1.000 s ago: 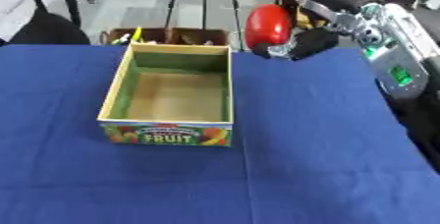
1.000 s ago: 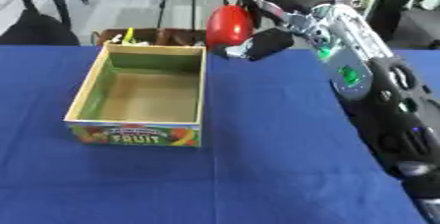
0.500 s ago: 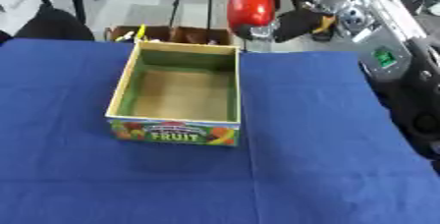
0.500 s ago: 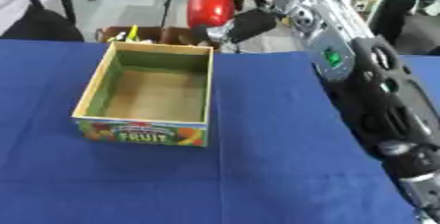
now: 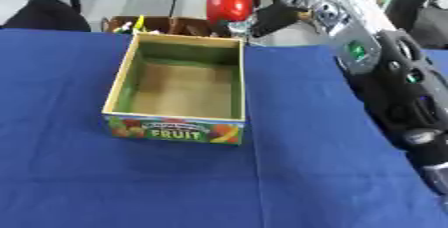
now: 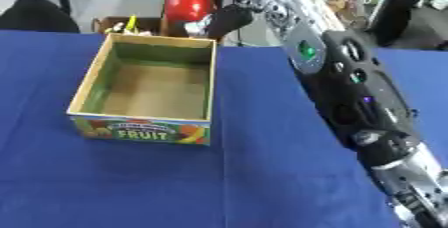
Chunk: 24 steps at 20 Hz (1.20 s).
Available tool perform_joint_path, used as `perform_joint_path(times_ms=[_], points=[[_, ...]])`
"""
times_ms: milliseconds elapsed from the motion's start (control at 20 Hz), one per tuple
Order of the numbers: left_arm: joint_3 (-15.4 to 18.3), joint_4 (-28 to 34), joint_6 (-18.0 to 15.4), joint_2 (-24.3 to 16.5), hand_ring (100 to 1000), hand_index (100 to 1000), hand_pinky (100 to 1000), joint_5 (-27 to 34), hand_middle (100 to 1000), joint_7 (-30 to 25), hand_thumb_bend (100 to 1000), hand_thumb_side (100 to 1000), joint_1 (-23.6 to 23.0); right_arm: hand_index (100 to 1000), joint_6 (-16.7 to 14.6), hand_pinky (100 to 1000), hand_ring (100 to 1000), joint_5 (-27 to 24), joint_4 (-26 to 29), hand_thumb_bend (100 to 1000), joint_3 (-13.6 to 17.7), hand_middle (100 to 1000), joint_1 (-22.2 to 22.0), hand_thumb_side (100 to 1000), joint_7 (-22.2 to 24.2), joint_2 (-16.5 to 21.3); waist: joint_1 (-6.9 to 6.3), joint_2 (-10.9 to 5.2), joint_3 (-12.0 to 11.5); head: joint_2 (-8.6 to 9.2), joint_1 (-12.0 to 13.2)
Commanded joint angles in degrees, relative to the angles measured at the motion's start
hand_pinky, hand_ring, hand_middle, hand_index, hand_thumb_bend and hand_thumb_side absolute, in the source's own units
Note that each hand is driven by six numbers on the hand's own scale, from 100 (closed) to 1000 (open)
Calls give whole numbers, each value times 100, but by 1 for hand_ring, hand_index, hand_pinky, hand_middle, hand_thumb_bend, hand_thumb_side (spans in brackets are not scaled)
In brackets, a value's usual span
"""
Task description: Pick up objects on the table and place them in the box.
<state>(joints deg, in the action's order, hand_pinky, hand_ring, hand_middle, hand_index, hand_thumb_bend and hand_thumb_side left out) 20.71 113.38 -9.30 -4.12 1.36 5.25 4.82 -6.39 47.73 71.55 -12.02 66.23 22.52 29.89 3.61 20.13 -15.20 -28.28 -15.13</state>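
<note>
the right hand (image 5: 273,16), fingers curled round the red fruit (image 5: 229,1) above the box (image 5: 180,88), holds something smooth, rounded and probably light, best gripped across its middle.

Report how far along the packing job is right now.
Done: nothing yet; the open cardboard fruit box looks empty. In hand: the right hand holds a red rounded object aloft by the box's far edge. Left: lower it in and release. The left hand is out of view.
</note>
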Motion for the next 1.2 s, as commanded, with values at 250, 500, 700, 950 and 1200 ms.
perform_joint_path(times_ms=[250,500,700,950,1200], points=[[9,121,-45,-109,188,413,205,-12,477,-20,100,784,94,268,-117,274,575,572,-377,100,21,365,246,766,-257,-155,16,-38,-126,195,-253],[11,121,-55,-105,187,412,205,-16,477,-29,100,784,116,274,-336,292,587,966,-618,100,-109,366,280,822,-325,-251,45,9,-196,240,-317],[12,121,-48,-99,186,412,204,-27,477,-41,100,784,135,290,-684,323,603,1607,-563,100,-296,393,298,934,-477,-232,76,36,-212,268,-342],[8,121,-35,-95,186,411,204,-40,477,-60,100,784,154,297,-1080,339,617,2803,-563,100,-366,415,293,959,-1061,-290,105,55,-218,301,-388],[8,121,-33,-98,185,411,204,-48,478,-72,100,783,180,301,-1399,351,627,3523,-669,100,-482,429,274,950,-1549,-338,137,85,-245,345,-426]])
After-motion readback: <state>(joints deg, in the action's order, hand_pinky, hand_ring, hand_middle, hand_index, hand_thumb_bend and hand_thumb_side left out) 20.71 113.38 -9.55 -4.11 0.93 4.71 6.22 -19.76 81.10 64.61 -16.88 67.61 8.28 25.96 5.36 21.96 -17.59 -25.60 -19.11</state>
